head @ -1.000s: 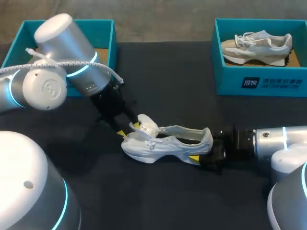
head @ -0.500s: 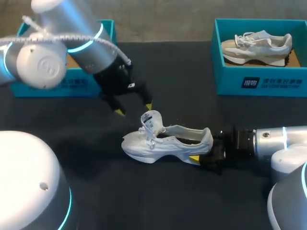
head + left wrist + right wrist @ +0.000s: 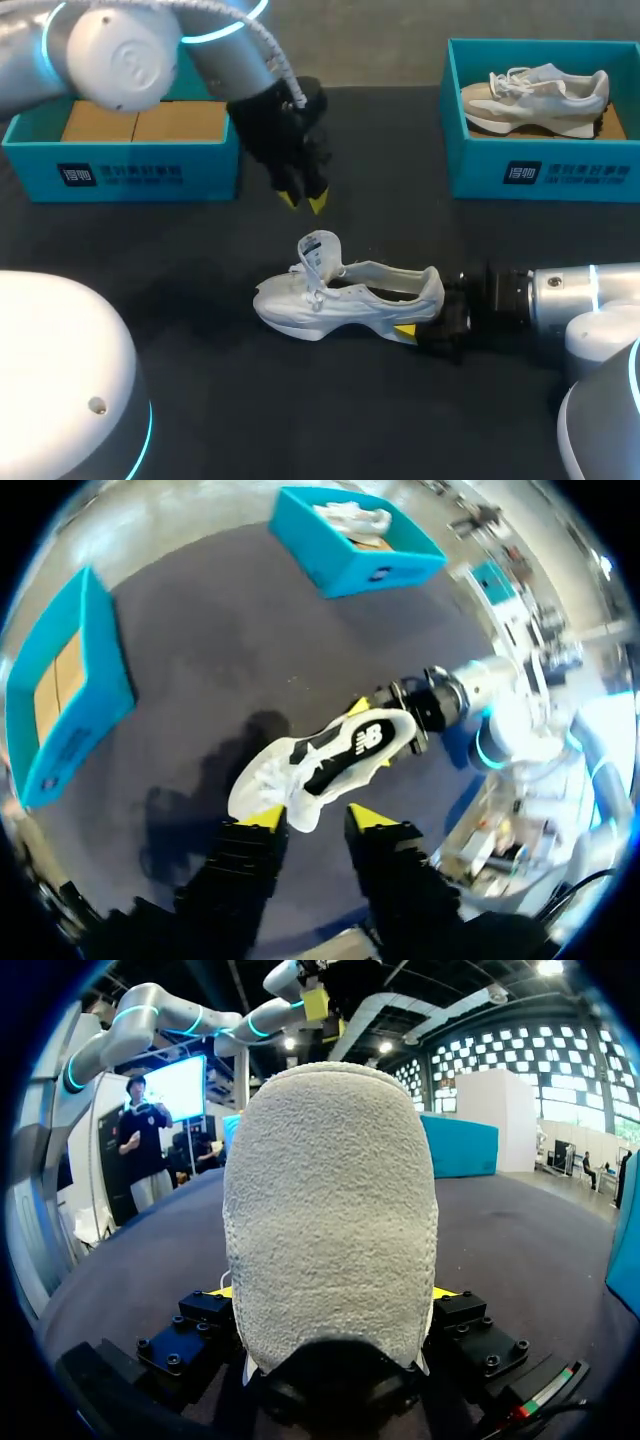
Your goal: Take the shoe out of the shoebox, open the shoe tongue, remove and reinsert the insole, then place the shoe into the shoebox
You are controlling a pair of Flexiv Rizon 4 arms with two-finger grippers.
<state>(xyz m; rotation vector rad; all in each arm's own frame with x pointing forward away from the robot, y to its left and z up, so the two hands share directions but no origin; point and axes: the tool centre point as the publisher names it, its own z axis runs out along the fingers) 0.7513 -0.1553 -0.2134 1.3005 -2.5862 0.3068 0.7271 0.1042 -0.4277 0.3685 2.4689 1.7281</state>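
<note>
Rising away from the shoe (image 3: 345,300), the left end effector (image 3: 302,203) is now hanging above its forefoot, fingers slightly apart and holding nothing. It is no longer touching the tongue (image 3: 318,250), which is standing upright. The white mesh shoe is lying on the dark surface (image 3: 150,260), well apart from the teal box (image 3: 120,172). The right end effector (image 3: 430,322) is staying clamped on the shoe's heel. That nubbly, rounded heel is filling the right wrist view, and in the head view it is hiding one yellow tip.
</note>
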